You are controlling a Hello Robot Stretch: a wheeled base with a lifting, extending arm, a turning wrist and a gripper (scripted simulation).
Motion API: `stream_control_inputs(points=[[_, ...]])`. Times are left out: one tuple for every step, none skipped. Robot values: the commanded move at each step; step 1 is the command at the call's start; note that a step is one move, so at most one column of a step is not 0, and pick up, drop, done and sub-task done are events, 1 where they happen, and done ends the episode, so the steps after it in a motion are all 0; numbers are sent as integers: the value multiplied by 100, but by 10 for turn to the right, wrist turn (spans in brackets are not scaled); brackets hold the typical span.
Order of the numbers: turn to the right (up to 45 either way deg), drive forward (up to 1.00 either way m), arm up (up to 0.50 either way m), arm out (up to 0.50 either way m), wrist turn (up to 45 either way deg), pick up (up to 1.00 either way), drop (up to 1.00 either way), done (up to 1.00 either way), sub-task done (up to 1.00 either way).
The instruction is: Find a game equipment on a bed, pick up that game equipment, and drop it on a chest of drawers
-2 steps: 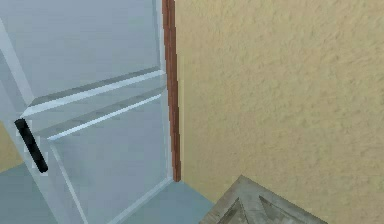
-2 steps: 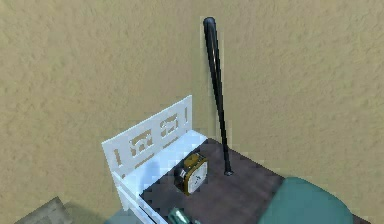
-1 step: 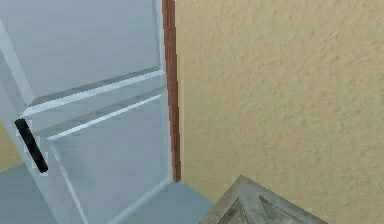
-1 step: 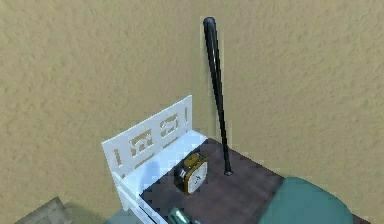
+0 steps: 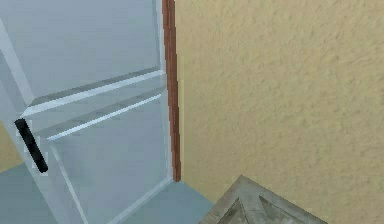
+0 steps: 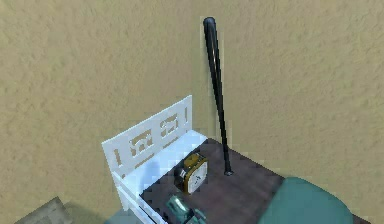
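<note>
A black baseball bat (image 6: 216, 90) stands on end in the corner of the yellow walls, its knob resting on the dark brown cover of a bed. A white openwork headboard (image 6: 150, 145) stands left of the bat at the end of that same bed. In front of the headboard sits a small gold and black object (image 6: 192, 173), shaped like a clock.
A pale blue panelled door (image 5: 90, 110) with a black handle (image 5: 31, 146) and brown frame (image 5: 171, 90) takes up the forward view's left; yellow wall is beside it. A weathered wooden top (image 5: 262, 208) juts in bottom right. A teal rounded shape (image 6: 312, 205) lies at the arm side view's bottom right.
</note>
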Motion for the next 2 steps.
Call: stream_control_inputs(points=[[0,0,48,0,0,0,0,0,0],[0,0,0,0,-450,0,0,0,0]])
